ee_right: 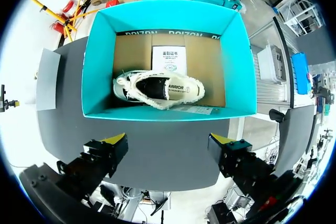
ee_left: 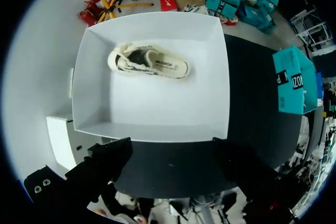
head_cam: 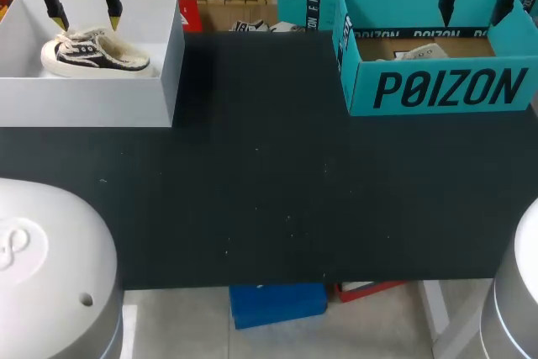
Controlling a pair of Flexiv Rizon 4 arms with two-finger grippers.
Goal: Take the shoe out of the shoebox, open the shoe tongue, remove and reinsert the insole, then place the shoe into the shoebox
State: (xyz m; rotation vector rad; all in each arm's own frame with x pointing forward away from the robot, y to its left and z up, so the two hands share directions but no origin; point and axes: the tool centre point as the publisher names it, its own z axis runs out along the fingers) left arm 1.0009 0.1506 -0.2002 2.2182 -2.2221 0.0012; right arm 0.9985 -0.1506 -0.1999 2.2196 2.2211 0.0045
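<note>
Two shoes show. A cream and black sneaker (head_cam: 94, 52) sits upright in the white box (head_cam: 126, 98) at the table's far left; in the left wrist view this sneaker (ee_left: 149, 62) lies ahead of my left gripper (ee_left: 170, 153). That left gripper (head_cam: 86, 16) hangs open above the box, holding nothing. A second cream and black sneaker (ee_right: 157, 88) lies in the teal shoebox (ee_right: 100, 66) at the far right, only partly seen over the teal shoebox (head_cam: 437, 90) front wall. My right gripper (ee_right: 168, 140) is open and empty, and this right gripper (head_cam: 477, 2) hangs above the teal box.
The black tabletop (head_cam: 269, 191) stretches between and in front of the two boxes. A white printed card (ee_right: 169, 59) lies on the teal box's cardboard floor behind the shoe. My arms' grey bases (head_cam: 50, 266) rise at the near corners.
</note>
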